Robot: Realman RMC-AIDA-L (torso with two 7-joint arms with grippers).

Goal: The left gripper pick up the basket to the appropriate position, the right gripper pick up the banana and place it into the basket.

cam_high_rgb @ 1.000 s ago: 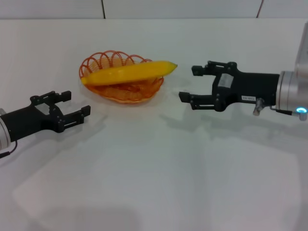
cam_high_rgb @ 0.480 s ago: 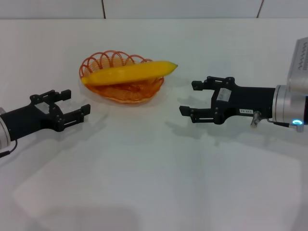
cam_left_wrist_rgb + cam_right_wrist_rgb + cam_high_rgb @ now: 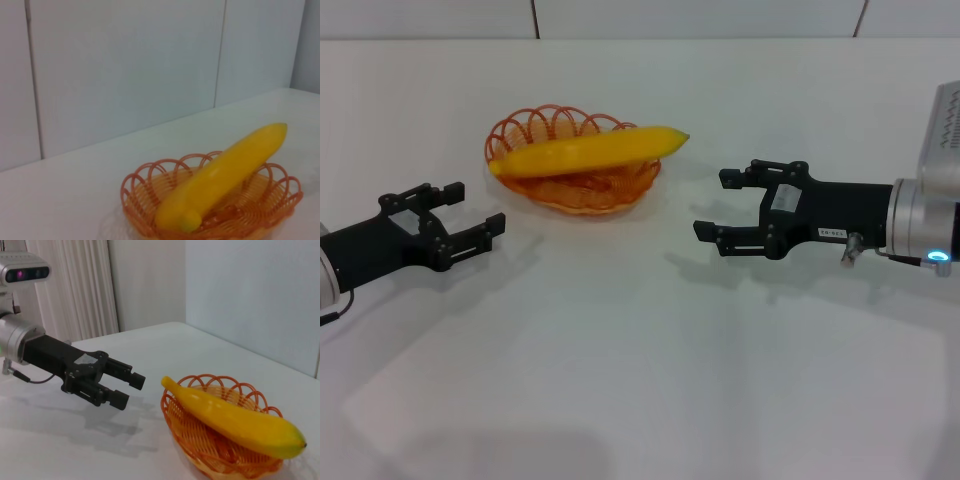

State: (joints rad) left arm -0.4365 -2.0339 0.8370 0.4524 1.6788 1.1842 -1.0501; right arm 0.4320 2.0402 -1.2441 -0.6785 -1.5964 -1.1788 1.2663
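The orange wire basket (image 3: 535, 130) sits on the white table at the back left, also in the left wrist view (image 3: 140, 182) and the right wrist view (image 3: 220, 390). The yellow banana (image 3: 590, 152) lies lengthwise across it, one tip jutting over the rim toward the right (image 3: 225, 172) (image 3: 235, 422). My left gripper (image 3: 472, 211) is open and empty, low to the table in front and left of the basket; the right wrist view shows it too (image 3: 131, 390). My right gripper (image 3: 716, 202) is open and empty, to the right of the basket, clear of the banana's tip.
A pale panelled wall runs along the table's far edge (image 3: 640, 38). In the right wrist view a camera head (image 3: 22, 272) and a curtain stand beyond the left arm.
The right gripper has come down a little, clear of the banana's tip. The left gripper has stayed where it was. Basket and banana have not moved.
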